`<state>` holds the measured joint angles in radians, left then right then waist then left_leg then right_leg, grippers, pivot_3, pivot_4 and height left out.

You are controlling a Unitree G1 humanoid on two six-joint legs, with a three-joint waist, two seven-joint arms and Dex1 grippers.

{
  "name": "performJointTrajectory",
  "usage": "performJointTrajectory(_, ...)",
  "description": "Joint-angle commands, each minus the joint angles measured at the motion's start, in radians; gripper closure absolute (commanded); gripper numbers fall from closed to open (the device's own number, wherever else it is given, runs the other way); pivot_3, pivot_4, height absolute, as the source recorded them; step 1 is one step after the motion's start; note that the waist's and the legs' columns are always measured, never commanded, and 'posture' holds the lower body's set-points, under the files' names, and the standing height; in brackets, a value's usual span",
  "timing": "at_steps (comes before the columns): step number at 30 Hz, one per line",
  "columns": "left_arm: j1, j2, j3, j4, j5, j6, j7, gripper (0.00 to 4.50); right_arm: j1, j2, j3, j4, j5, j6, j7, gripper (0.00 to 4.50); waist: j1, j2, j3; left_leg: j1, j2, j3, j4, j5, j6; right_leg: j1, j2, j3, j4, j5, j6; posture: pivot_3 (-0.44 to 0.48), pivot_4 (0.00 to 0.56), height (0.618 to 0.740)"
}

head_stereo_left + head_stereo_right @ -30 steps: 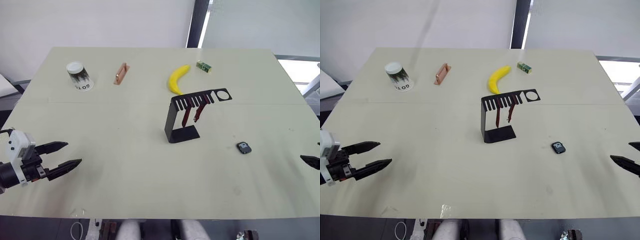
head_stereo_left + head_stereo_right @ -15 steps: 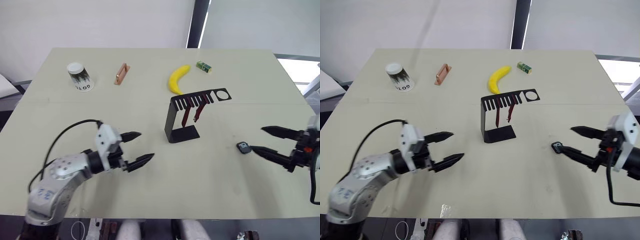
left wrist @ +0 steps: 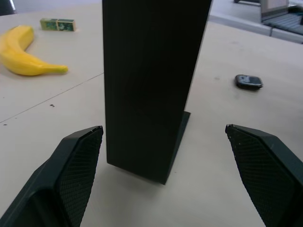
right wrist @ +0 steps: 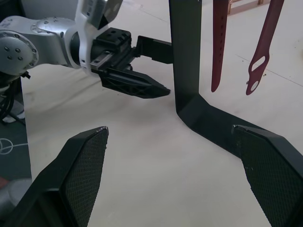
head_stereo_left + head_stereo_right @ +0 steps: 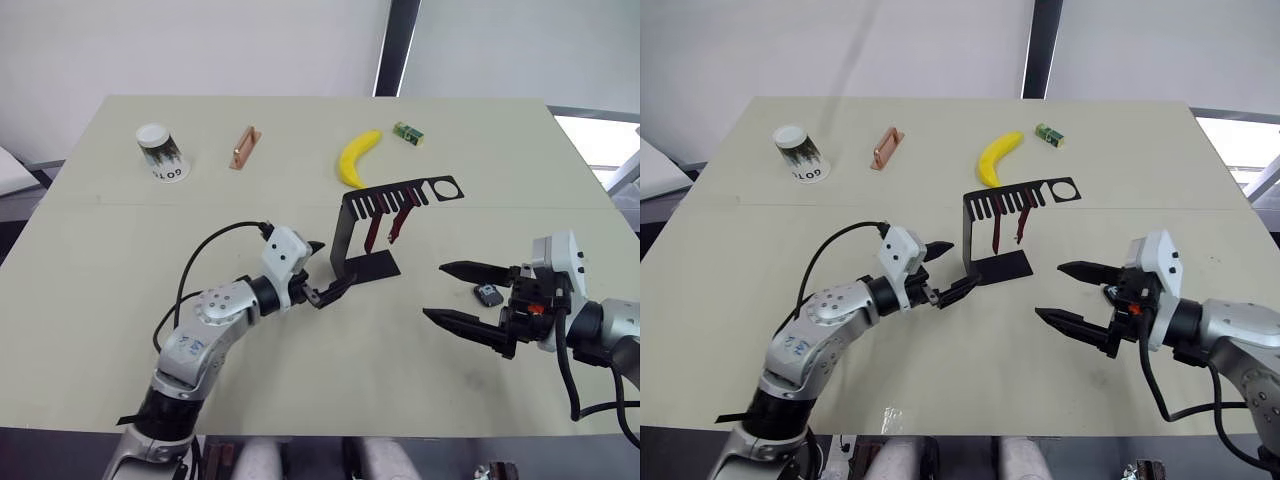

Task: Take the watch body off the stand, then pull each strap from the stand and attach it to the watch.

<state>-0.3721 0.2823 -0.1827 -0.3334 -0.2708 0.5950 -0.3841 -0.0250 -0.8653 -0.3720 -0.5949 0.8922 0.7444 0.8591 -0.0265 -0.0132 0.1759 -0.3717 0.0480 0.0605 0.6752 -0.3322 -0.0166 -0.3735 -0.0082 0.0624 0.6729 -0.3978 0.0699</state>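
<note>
From the head, the left tool (image 5: 318,272) reaches bent-armed with fingers spread about the stand's (image 5: 345,240) upright, perhaps untouching, the right tool (image 5: 455,292) gapes empty beside the watch body (image 5: 488,295) on the tabletop (image 5: 300,180); its wrist view shows the straps (image 4: 218,42) hanging.

Two head eyes looking forward and down over the whole pale cream surface (image 5: 120,300), left wrist camera low and close behind the thin black sheet-metal stand (image 3: 151,85), right wrist camera low, facing it from the opposite side, all views sharing that stand.
</note>
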Motion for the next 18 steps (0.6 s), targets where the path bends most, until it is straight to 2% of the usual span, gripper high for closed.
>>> performJointTrajectory(1,-0.022,-0.027,0.003,-0.004,0.041,-0.022,0.048,0.0,-0.013,0.009,-0.004,-0.028,0.007,-0.018,-0.022,0.09,0.0,0.0,0.0,0.0,0.0,0.0,0.0,0.0,0.0,0.0,0.0,0.0,0.0,0.0,0.0,0.0,0.15,0.74)
performJointTrajectory(7,-0.038,-0.042,0.018,0.026,0.08,-0.057,0.065,0.0,-0.018,0.022,0.017,-0.025,-0.003,-0.026,-0.035,0.09,0.001,0.0,0.0,0.0,0.0,0.0,0.0,0.0,0.0,0.0,0.0,0.0,0.001,0.0,0.0,0.0,0.15,0.74)
performJointTrajectory(10,-0.034,-0.051,0.007,0.019,0.079,-0.065,0.052,0.81,-0.019,0.026,0.028,-0.033,-0.002,-0.024,-0.039,0.0,0.001,0.0,0.0,0.0,0.0,0.0,0.001,0.0,0.0,0.0,0.0,0.0,0.001,0.0,0.0,0.0,0.15,0.74)
performJointTrajectory(12,-0.034,-0.053,-0.001,0.017,0.087,-0.062,0.05,1.71,-0.021,0.024,0.029,-0.039,0.006,-0.02,-0.043,0.0,0.001,0.0,0.0,0.0,0.0,0.0,0.001,0.0,0.0,0.0,0.0,0.0,0.001,0.0,0.0,0.0,0.15,0.74)
performJointTrajectory(18,-0.055,-0.077,-0.01,0.057,0.118,-0.078,0.071,1.71,-0.029,0.023,0.029,-0.039,0.013,-0.019,-0.056,0.0,0.001,0.0,0.0,0.0,0.0,0.0,0.001,0.0,0.0,0.0,0.0,0.0,0.001,0.0,0.0,0.0,0.15,0.74)
